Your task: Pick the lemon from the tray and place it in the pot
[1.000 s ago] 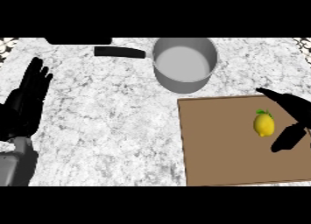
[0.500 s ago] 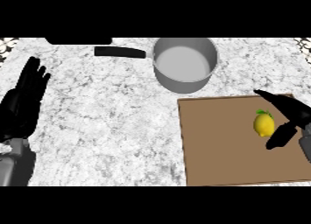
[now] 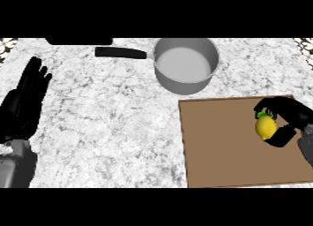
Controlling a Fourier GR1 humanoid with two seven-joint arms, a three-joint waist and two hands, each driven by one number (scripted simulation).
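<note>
The lemon (image 3: 266,126) lies on the brown tray (image 3: 217,145), near its right edge, with the right hand (image 3: 290,119) wrapped about it: fingers (image 3: 268,106) curl over its top end and the thumb comes in under its lower end, so the grasp looks made or nearly made, but the fruit is not yet lifted. The grey pot (image 3: 186,64) stands on the desk (image 3: 113,119) just beyond the tray, holding nothing. Lift, carry and release all remain. The left hand (image 3: 22,103) rests open at the left edge, fingers up
</note>
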